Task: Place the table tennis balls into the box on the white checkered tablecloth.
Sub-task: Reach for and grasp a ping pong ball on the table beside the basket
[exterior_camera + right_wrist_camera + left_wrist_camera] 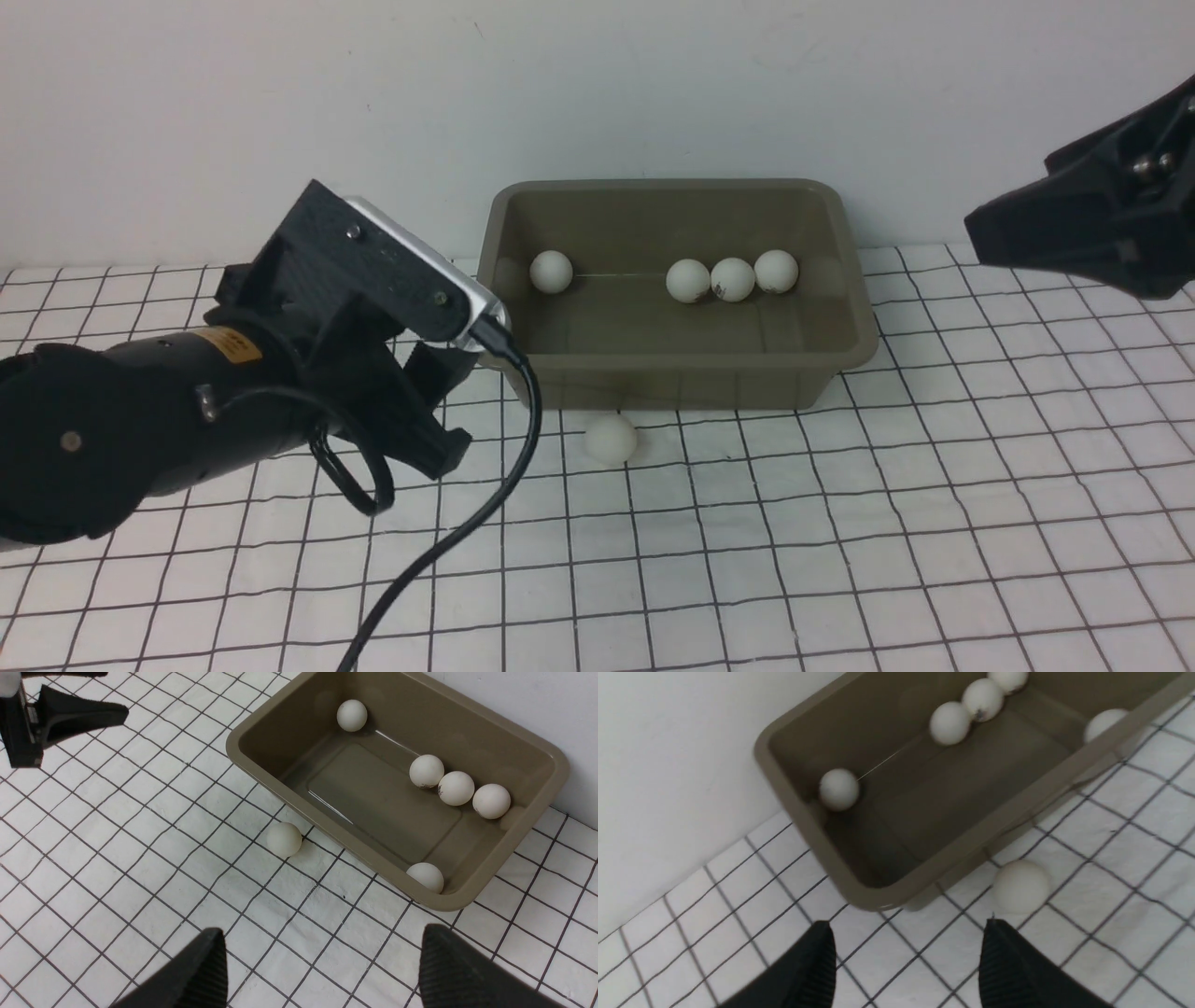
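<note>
The olive-grey box (pixel 864 322) stands at the back of the white checkered tablecloth (pixel 840 541). Several table tennis balls lie inside it: one apart (pixel 551 272), a row of three (pixel 733 279), and one in a front corner (pixel 424 876). Another ball (pixel 611 439) (pixel 1021 886) rests on the cloth just in front of the box. My left gripper (pixel 457 406) (pixel 908 926) hangs near the box's front left corner, open and empty, with that loose ball just beyond one fingertip (pixel 994 933). My right gripper (pixel 990 233) (pixel 322 942) is raised at the far right, open and empty.
A white wall (pixel 597 84) rises right behind the box. The left arm's black cable (pixel 448 551) loops down over the cloth toward the front edge.
</note>
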Tool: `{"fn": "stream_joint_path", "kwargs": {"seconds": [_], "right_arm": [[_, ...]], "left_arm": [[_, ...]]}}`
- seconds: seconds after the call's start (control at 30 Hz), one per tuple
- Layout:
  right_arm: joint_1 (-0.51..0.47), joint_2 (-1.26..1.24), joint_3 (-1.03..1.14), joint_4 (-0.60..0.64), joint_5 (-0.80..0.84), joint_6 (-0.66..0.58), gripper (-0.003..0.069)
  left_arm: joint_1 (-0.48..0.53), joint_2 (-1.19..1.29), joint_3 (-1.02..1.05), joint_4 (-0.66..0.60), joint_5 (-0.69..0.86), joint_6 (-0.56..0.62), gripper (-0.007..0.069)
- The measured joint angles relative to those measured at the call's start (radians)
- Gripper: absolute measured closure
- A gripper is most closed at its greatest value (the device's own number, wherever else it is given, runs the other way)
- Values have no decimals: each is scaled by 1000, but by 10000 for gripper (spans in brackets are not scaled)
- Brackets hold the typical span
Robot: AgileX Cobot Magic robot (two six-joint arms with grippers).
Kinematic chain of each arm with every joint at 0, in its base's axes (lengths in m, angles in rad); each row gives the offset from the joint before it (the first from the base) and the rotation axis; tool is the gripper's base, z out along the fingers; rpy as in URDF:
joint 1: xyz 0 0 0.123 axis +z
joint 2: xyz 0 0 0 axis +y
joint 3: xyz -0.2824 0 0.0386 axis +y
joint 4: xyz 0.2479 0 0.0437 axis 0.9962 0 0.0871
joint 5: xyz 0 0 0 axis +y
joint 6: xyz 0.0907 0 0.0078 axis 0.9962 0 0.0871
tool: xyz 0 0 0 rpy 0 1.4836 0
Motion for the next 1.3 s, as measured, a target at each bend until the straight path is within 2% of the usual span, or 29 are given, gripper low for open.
{"fn": "stream_joint_path", "kwargs": {"seconds": [0.13,0.23,0.33,0.47,0.53,1.03,1.2,1.3], "right_arm": [[0,0,0,0,0,-1,164],[0,0,0,0,-1,-2,164],[0,0,0,0,-6,-2,164],[0,0,0,0,-24,-2,164],[0,0,0,0,-26,-2,164],[0,0,0,3,-38,-3,164],[0,0,0,3,-38,-3,164],[0,0,0,3,-38,-3,164]], "left_arm": [[-11,-65,6,-1,122,0,262],[-10,-106,35,-2,126,0,262],[-9,-127,60,-4,68,0,262],[-8,-118,82,-25,-138,0,262],[-8,-113,82,-32,-166,-4,262],[-8,-106,82,-234,-188,-312,262],[-8,-96,82,-187,-187,-274,262],[-8,-36,82,-104,-186,-216,262]]}}
